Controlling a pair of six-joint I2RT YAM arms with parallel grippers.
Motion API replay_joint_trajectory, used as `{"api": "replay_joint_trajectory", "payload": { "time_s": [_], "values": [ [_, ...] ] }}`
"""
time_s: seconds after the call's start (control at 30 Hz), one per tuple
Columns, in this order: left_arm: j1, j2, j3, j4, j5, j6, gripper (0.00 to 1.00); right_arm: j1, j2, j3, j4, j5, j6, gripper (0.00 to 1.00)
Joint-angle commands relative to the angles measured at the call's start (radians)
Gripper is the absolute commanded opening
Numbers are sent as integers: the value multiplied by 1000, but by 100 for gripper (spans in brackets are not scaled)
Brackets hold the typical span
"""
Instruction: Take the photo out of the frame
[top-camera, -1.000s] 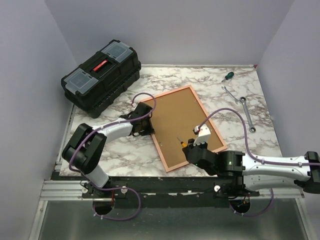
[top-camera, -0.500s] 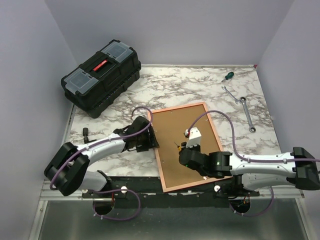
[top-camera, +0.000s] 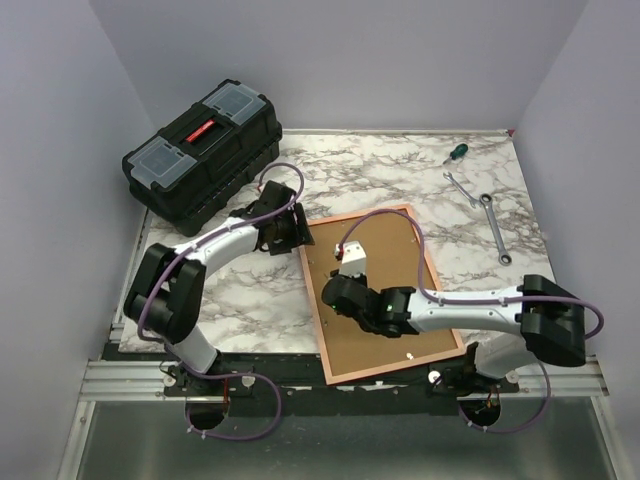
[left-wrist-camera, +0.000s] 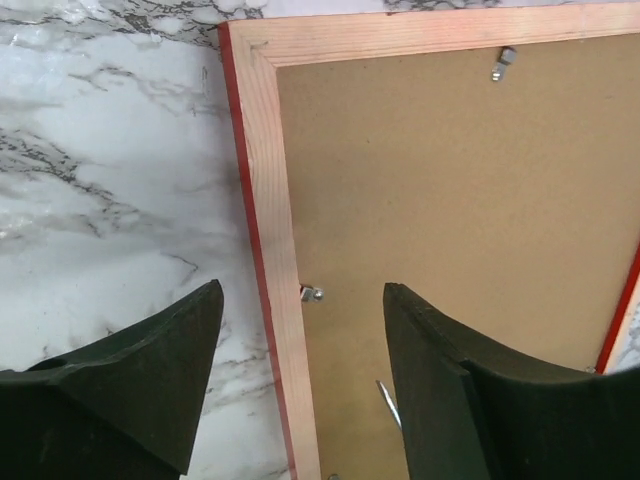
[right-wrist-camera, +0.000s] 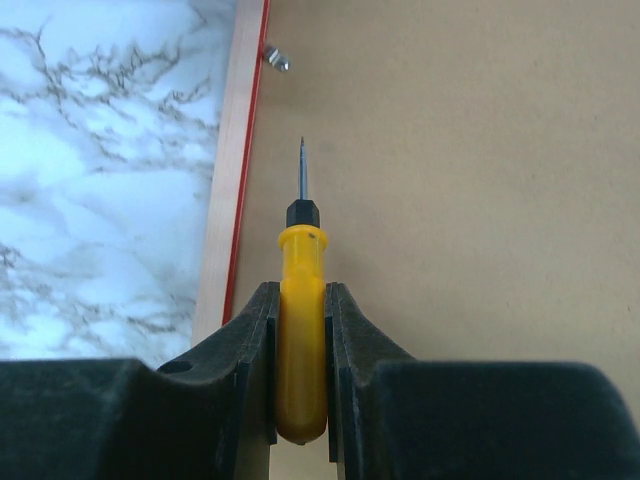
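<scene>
So, the frame (left-wrist-camera: 265, 200) lies face-down on the marble table (left-wrist-camera: 100, 200), brown backing board (right-wrist-camera: 450, 200) up. The left gripper (left-wrist-camera: 302, 300) hangs spread wide over a side rail. The right gripper (right-wrist-camera: 302, 300) clamps 1 yellow screwdriver (right-wrist-camera: 302, 340), tip over the backing.

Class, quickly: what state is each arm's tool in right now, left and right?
Left tool: open, holding nothing.
Right tool: closed on a yellow screwdriver.

Black toolbox (top-camera: 203, 152) at marble table's (top-camera: 390, 175) far-left corner. Green-handled screwdriver (top-camera: 456, 152), two wrenches (top-camera: 494, 230) near far-right corner. Brown backing board (top-camera: 385, 250) toward front edge; yellow-handled screwdriver (right-wrist-camera: 302, 330) over it.
</scene>
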Motion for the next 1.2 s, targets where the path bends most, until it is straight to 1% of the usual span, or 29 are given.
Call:
{"api": "replay_joint_trajectory", "payload": {
  "time_s": [0.0, 0.13, 0.23, 0.27, 0.3, 0.43, 0.5, 0.57, 0.63, 0.67, 0.77, 0.9, 1.0, 1.07, 1.17],
  "values": [
    [28, 113, 64, -68, -23, 49, 62, -60, 76, 65, 117, -50, -62, 0],
    [40, 136, 74, -73, -51, 47, 52, -67, 150, 89, 181, -79, -94, 0],
    [42, 153, 88, -82, -53, 51, 35, -67, 181, 92, 207, -99, -104, 0],
    [44, 157, 91, -84, -53, 50, 31, -67, 190, 97, 207, -93, -104, 0],
    [44, 163, 90, -82, -53, 48, 30, -67, 200, 100, 232, -87, -103, 0],
    [48, 170, 88, -79, -60, 41, 25, -67, 233, 112, 242, -58, -110, 0],
    [48, 175, 93, -80, -59, 38, 25, -67, 248, 123, 235, -38, -110, 0],
    [48, 165, 88, -71, -52, 32, 34, -67, 254, 133, 220, -22, -110, 0],
    [48, 133, 64, -45, -47, 20, 48, -67, 254, 136, 219, -9, -110, 0],
    [48, 119, 55, -36, -45, 13, 52, -67, 254, 137, 219, -6, -111, 0],
    [48, 119, 75, -43, -49, 7, 58, -66, 262, 139, 222, -8, -121, 0],
    [48, 175, 128, -69, -59, 8, 59, -66, 287, 153, 232, -2, -130, 0],
    [48, 206, 132, -64, -58, 6, 57, -67, 301, 164, 228, 21, -131, 0],
    [48, 222, 129, -68, -52, 6, 53, -67, 312, 180, 219, 41, -132, 0],
    [47, 226, 110, -57, -51, 7, 48, -66, 332, 210, 165, 83, -125, 0]
  ]
}}
